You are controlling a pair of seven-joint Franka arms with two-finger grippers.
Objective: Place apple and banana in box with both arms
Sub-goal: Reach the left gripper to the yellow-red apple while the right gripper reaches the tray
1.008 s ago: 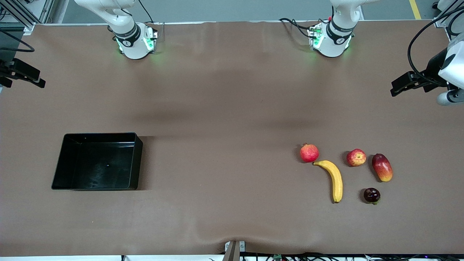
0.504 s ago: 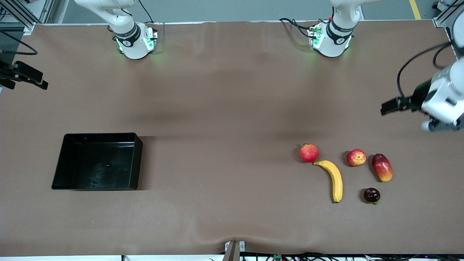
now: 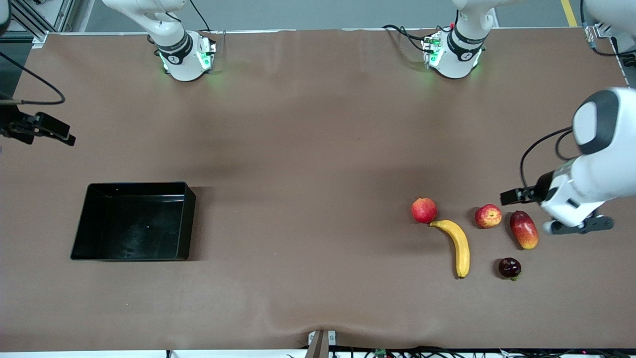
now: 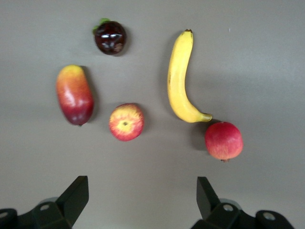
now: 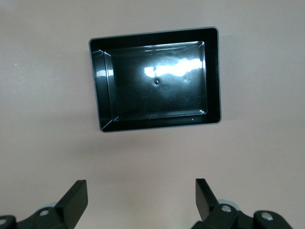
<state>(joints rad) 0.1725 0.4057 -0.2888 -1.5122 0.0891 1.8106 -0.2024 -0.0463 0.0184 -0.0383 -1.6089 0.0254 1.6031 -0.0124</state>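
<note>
The apple (image 3: 488,216) lies between the banana (image 3: 458,244) and a mango. Both also show in the left wrist view, the apple (image 4: 126,122) and the banana (image 4: 179,81). The empty black box (image 3: 134,223) sits toward the right arm's end of the table and shows in the right wrist view (image 5: 157,125). My left gripper (image 3: 514,196) is open and empty, in the air over bare table beside the apple and mango; its jaws (image 4: 142,191) stand wide apart. My right gripper (image 3: 59,135) is open and empty, over bare table beside the box; its jaws (image 5: 141,191) stand wide apart.
A red pomegranate (image 3: 424,210) touches the banana's stem end. A red-yellow mango (image 3: 523,229) lies beside the apple. A small dark fruit (image 3: 509,267) lies nearer the front camera than the mango. The brown table stretches bare between box and fruits.
My left arm has swung in from the table's end and its gripper now hangs close to the apple and mango. My right gripper has shifted a little toward the box.
</note>
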